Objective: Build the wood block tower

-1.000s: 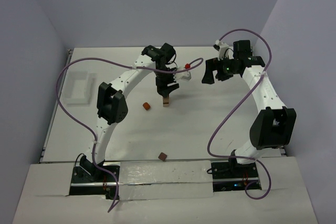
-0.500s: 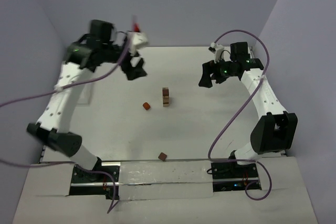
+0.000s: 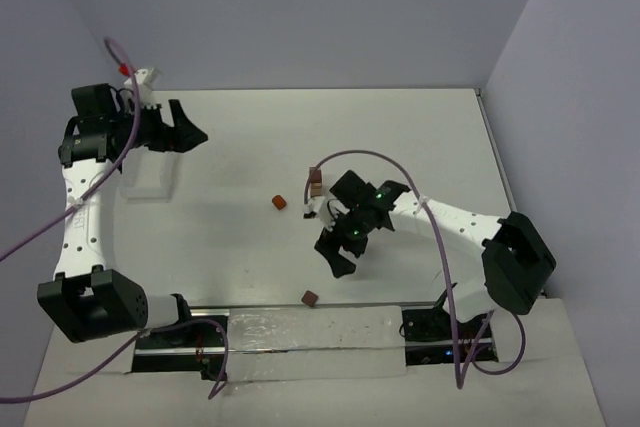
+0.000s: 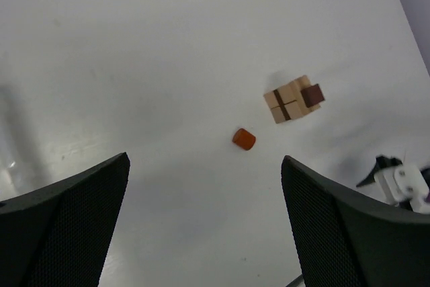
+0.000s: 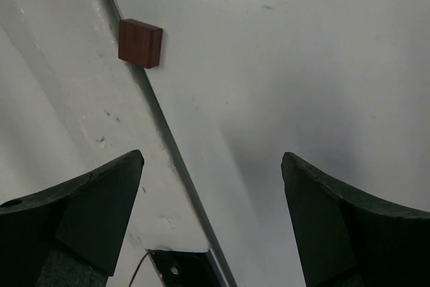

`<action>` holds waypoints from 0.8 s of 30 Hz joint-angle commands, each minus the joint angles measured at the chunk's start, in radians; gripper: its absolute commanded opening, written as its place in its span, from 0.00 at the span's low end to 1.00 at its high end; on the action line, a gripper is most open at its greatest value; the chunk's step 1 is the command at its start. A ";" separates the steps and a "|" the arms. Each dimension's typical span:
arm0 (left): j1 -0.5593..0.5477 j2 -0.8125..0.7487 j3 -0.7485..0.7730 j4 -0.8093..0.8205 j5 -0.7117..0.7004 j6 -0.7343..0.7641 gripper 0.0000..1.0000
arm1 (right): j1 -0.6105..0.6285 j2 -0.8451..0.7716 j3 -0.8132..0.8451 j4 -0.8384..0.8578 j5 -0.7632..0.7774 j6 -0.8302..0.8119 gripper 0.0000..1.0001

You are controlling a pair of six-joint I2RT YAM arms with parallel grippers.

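The tower (image 3: 315, 185) is a short stack of pale tan blocks with a reddish-brown block on top, standing mid-table; in the left wrist view (image 4: 292, 99) it shows from above. An orange-brown block (image 3: 279, 203) lies just left of it, also in the left wrist view (image 4: 244, 139). A reddish-brown block (image 3: 310, 298) lies near the front edge and shows in the right wrist view (image 5: 140, 43). My left gripper (image 3: 190, 127) is open and empty at the far back left (image 4: 205, 162). My right gripper (image 3: 335, 255) is open and empty (image 5: 211, 158), between the tower and the front block.
A clear plastic tray (image 3: 150, 172) sits at the left edge under my left arm. A metal strip (image 5: 168, 146) marks the table's front edge beside the front block. The right arm's purple cable (image 3: 345, 157) loops just right of the tower.
My left gripper let go at the tower and swung away to the far back left. My right arm came from the back right down to the front middle, near the front block.
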 commanded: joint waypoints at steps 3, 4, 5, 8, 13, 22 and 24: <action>0.082 -0.092 -0.067 0.100 0.038 -0.086 0.99 | 0.227 -0.074 -0.043 0.152 0.134 0.164 0.99; 0.084 -0.095 -0.075 0.101 0.026 -0.085 0.99 | 0.260 -0.058 -0.037 0.152 0.156 0.177 0.99; 0.085 -0.101 -0.082 0.103 0.012 -0.085 0.99 | 0.285 -0.040 -0.031 0.153 0.168 0.192 1.00; 0.085 -0.125 -0.099 0.125 -0.030 -0.090 0.99 | 0.309 0.018 -0.006 0.172 0.158 0.266 1.00; 0.085 -0.160 -0.084 0.112 -0.095 -0.073 0.99 | 0.425 0.096 0.025 0.211 0.351 0.412 0.97; 0.085 -0.170 -0.091 0.113 -0.113 -0.055 0.99 | 0.516 0.186 0.095 0.204 0.444 0.488 0.87; 0.085 -0.166 -0.092 0.126 -0.112 -0.060 0.99 | 0.517 0.194 0.095 0.207 0.467 0.489 0.85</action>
